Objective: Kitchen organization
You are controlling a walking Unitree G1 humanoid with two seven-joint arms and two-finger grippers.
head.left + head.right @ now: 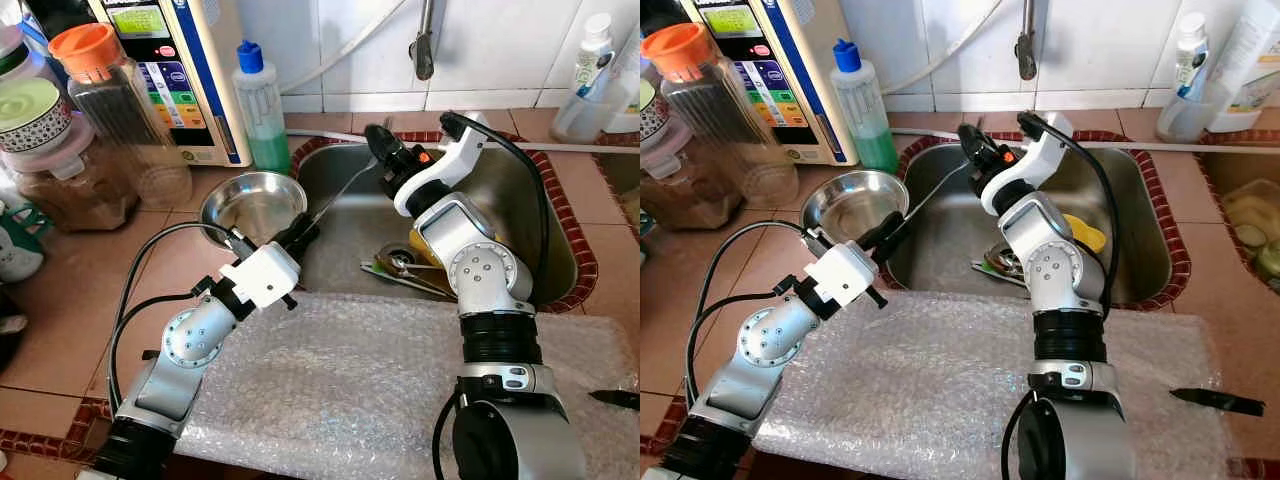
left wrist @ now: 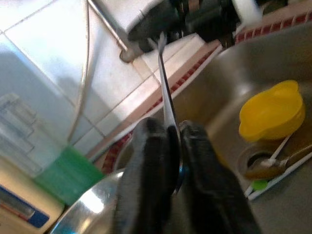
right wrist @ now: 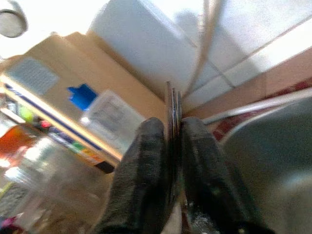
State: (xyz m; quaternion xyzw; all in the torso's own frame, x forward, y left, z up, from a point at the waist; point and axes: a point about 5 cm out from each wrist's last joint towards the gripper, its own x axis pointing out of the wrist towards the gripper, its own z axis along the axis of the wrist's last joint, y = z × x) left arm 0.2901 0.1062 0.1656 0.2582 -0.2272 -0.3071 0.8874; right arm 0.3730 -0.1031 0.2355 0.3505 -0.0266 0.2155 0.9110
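Observation:
A thin metal utensil (image 1: 340, 195) hangs over the left part of the steel sink (image 1: 545, 215), held at both ends. My left gripper (image 1: 298, 236) is shut on its lower end, beside the steel bowl (image 1: 255, 203) on the counter. My right gripper (image 1: 383, 150) is shut on its upper end, near the sink's back rim. In the left wrist view the utensil (image 2: 166, 100) runs from between my black fingers (image 2: 148, 170) up to the right gripper. A yellow cup (image 1: 1087, 236) and more cutlery (image 1: 400, 266) lie by the drain.
Bubble wrap (image 1: 350, 385) covers the counter in front of the sink. A green soap bottle (image 1: 258, 110), a water purifier (image 1: 170, 60) and jars (image 1: 110, 110) stand at the back left. The faucet (image 1: 424, 45) hangs over the sink. A black knife (image 1: 1217, 402) lies at the right.

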